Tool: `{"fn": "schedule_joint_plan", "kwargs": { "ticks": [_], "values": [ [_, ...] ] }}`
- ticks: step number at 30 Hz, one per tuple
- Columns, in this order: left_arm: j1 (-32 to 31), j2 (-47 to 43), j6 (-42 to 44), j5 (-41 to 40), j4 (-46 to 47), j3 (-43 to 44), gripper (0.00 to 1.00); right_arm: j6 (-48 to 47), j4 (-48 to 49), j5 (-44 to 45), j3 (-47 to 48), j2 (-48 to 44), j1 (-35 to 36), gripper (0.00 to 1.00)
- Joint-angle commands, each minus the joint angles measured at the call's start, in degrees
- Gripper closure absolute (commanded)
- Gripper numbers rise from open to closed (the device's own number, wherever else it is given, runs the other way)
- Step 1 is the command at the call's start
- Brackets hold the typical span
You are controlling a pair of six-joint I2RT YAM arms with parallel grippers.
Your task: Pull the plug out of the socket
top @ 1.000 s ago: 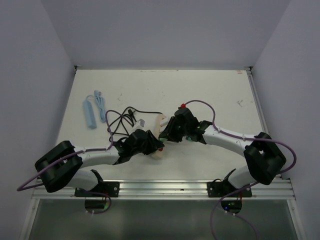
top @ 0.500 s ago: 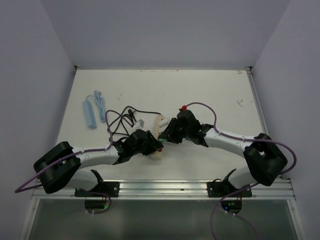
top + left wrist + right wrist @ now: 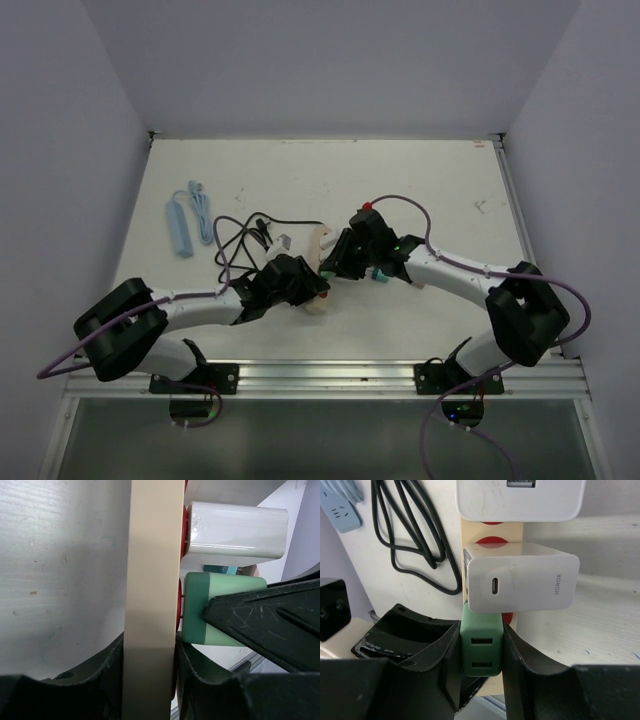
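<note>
- White table (image 3: 420, 180), grey walls around it.
- Beige socket (image 3: 319, 240) near table centre; black cord (image 3: 235, 245) coiled at its 9 o'clock.
- Left gripper (image 3: 149, 680) clamped on socket's near end.
- Right gripper (image 3: 481, 640) closed tight on green plug (image 3: 200, 610), which sits slightly off socket face.
- Light blue strip (image 3: 180, 228) at table's 10 o'clock.
- White charger (image 3: 520, 582) at plug's 12 o'clock, close but not touching.

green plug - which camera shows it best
Right wrist: the green plug faces the camera, USB ports visible, clamped in the right gripper. Left wrist shows only its side, next to the socket. In top external only a bit of it shows at the right gripper's fingertips.
</note>
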Motion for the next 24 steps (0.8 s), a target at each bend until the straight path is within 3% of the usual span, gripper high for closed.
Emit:
{"fn": "schedule_joint_plan", "kwargs": {
  "ticks": [1, 6, 8, 17, 24],
  "values": [
    [3.02, 4.47, 0.06, -14.2, -22.13, -4.3, 1.0, -0.82, -2.08, 1.08, 9.35, -2.97, -1.09, 1.0],
    [2.93, 5.44, -0.29, -14.11, -22.57, -4.03, 1.0, -2.4, -5.51, 3.55, 11.64, -3.32, -1.09, 1.0],
    [3.02, 5.01, -0.46, -14.11, -22.48, -4.47, 1.0, -2.75, -2.55, 2.5, 9.98, -4.98, -1.35, 1.0],
    [3.1, 4.21, -0.73, -14.55, -22.57, -4.74, 1.0, -0.03, 9.86, -7.52, -7.85, -11.74, -10.31, 1.0],
    [3.1, 4.39, -0.38, -14.55, -22.48, -4.39, 1.0, -4.16, 7.41, -9.11, -4.8, -12.28, -12.07, 1.0]
  ]
}}
